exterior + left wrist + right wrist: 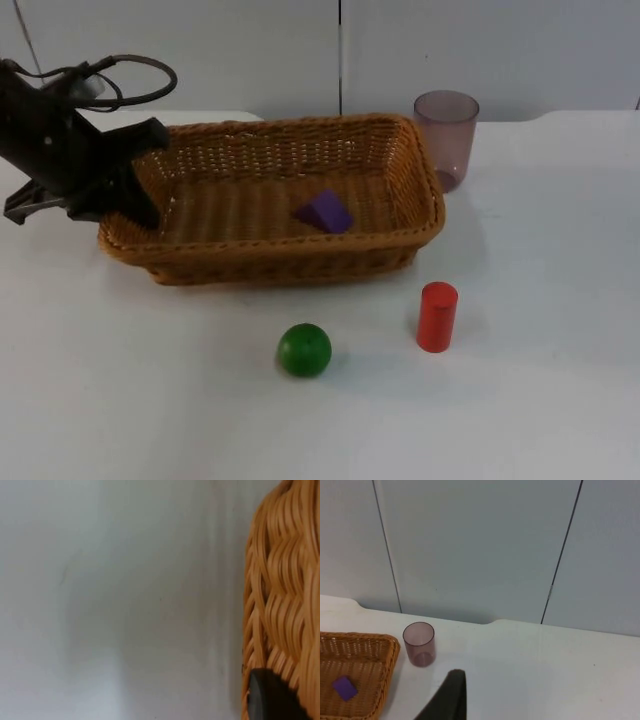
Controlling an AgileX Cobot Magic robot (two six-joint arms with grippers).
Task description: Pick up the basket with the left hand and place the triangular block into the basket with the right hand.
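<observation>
The wicker basket (pixel 300 262) lies across the middle of the table in the top view. A purple triangular block (pixel 325 211) rests on its floor, right of centre. My left gripper (pixel 132 188) is at the basket's left end, shut on the basket over the short wall. The left wrist view has that woven wall (pixel 287 595) close up, with one black fingertip (pixel 272 697) against it. My right gripper (pixel 452 692) is held back high over the table's right side, away from everything. From there I see the basket's right end (pixel 385 680) and the block (pixel 344 687) inside it.
A translucent purple cup (pixel 446 135) stands just behind the basket's right corner. In front of the basket a red cylinder (pixel 437 316) stands upright and a green ball (pixel 304 349) lies to its left. The grey partition wall (pixel 400 50) closes the far edge.
</observation>
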